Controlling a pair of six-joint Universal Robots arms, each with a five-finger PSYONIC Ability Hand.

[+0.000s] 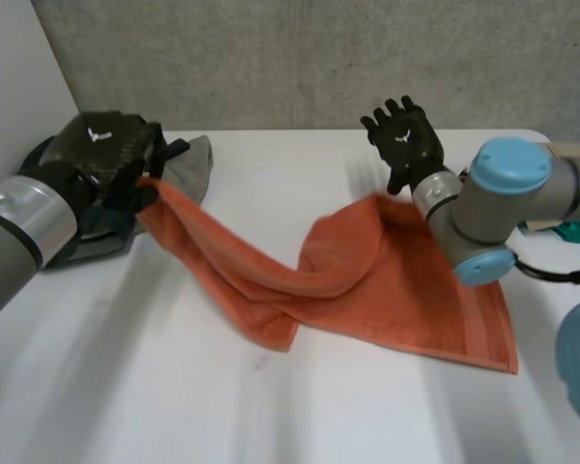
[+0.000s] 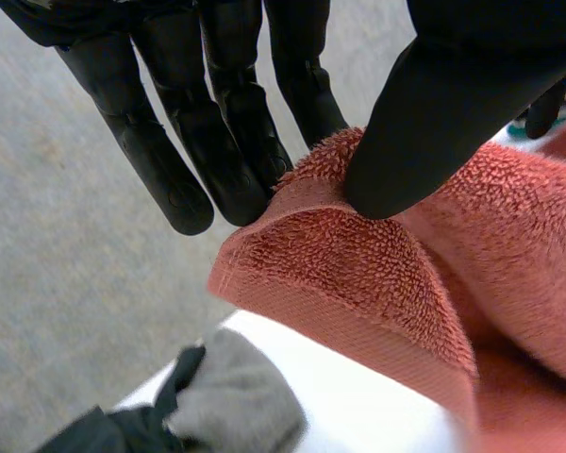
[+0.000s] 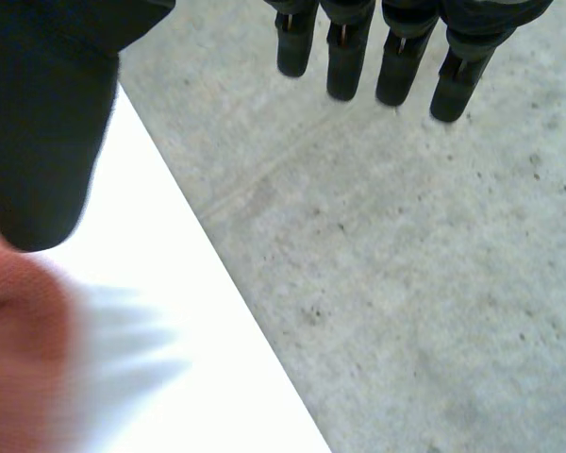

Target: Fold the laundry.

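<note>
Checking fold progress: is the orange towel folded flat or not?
Not folded: the orange towel lies partly flat, one end pinched and lifted by the left hand, its middle bunched. The right hand is open.

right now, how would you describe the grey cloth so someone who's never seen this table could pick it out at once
Start at the white table and go to its far left corner, where the left hand pinches one end of the orange towel. A crumpled heap lies under and beside that hand: the grey cloth, dull grey where the towel is bright orange.
</note>
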